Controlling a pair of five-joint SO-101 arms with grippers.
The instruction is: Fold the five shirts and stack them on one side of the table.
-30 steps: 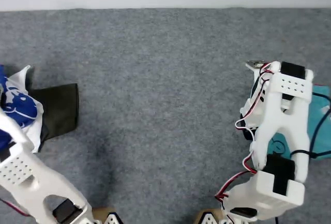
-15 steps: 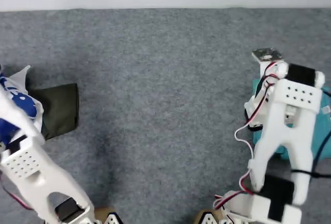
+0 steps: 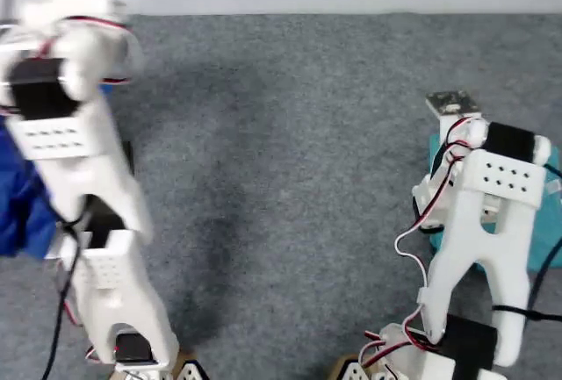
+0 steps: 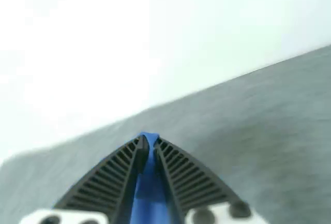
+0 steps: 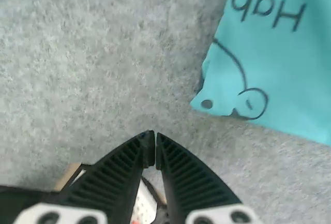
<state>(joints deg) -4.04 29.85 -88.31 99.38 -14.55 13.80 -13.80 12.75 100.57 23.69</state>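
Has swung the left tool (image 4: 147,142) up high over the left edge of the grey carpeted table (image 3: 290,134), clamped tight on a fold of the blue fabric shirt (image 3: 22,213). Probably means one shirt lifted for folding. Hangs from the clamp toward the table's left edge, long axis about vertical. At the table's right edge, right tool (image 5: 151,138) closed on nothing, near the turquoise printed shirt (image 5: 269,63).
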